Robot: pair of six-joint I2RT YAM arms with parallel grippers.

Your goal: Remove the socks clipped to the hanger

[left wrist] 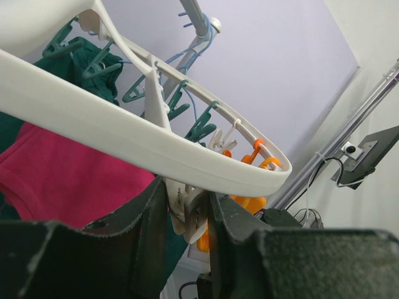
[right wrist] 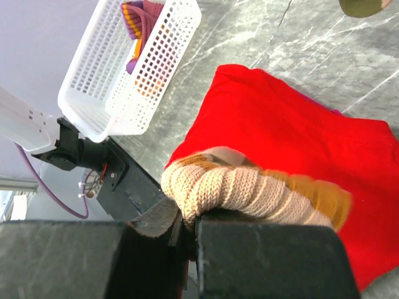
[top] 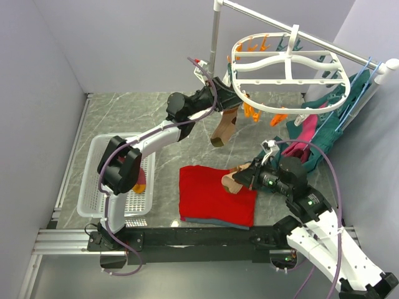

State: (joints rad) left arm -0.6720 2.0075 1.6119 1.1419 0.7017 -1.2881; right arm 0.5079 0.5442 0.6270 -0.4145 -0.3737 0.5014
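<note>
The white oval hanger [top: 288, 67] hangs from a rail at the back right, with orange and teal pegs along its rim. It also shows in the left wrist view [left wrist: 156, 149]. A tan-brown sock [top: 223, 129] dangles from its left end. My left gripper [top: 229, 99] is at that end, just under the rim, and shut on a white clip peg [left wrist: 187, 215]. My right gripper [top: 244, 177] is shut on a tan striped sock [right wrist: 249, 187] and holds it above the red cloth [right wrist: 299, 131]. Maroon-purple socks [right wrist: 140, 18] lie in the basket.
A white slotted basket [top: 93, 187] stands at the left and also shows in the right wrist view [right wrist: 106, 87]. The red cloth [top: 212, 193] lies flat in the near middle. Teal and pink garments [top: 312, 128] hang on blue hangers at the right, under the rail [top: 312, 37].
</note>
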